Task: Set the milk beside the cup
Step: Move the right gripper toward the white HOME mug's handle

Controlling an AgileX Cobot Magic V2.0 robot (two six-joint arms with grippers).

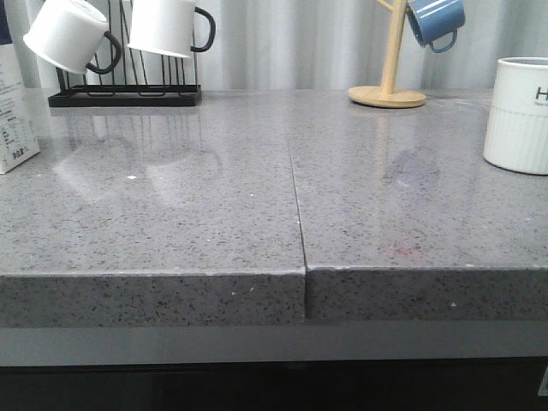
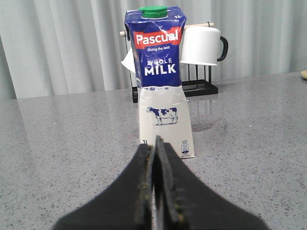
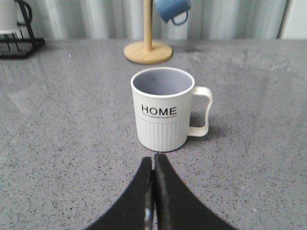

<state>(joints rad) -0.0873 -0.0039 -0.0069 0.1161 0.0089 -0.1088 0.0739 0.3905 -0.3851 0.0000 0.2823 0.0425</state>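
The milk carton point(image 2: 162, 81), white with a dark blue top, green cap and cow picture, stands upright on the grey counter; only its edge point(image 1: 13, 111) shows at the far left of the front view. The white HOME cup point(image 3: 164, 109) stands upright with its squared handle to one side; it sits at the far right edge of the front view point(image 1: 520, 116). My left gripper point(image 2: 154, 146) is shut and empty, a short way in front of the carton. My right gripper point(image 3: 154, 160) is shut and empty, just short of the cup. Neither gripper shows in the front view.
A black wire rack point(image 1: 128, 90) with two white black-handled mugs point(image 1: 167, 26) stands at the back left. A wooden mug tree point(image 1: 390, 73) with a blue mug point(image 1: 437, 21) stands at the back right. A seam point(image 1: 298, 214) splits the counter.
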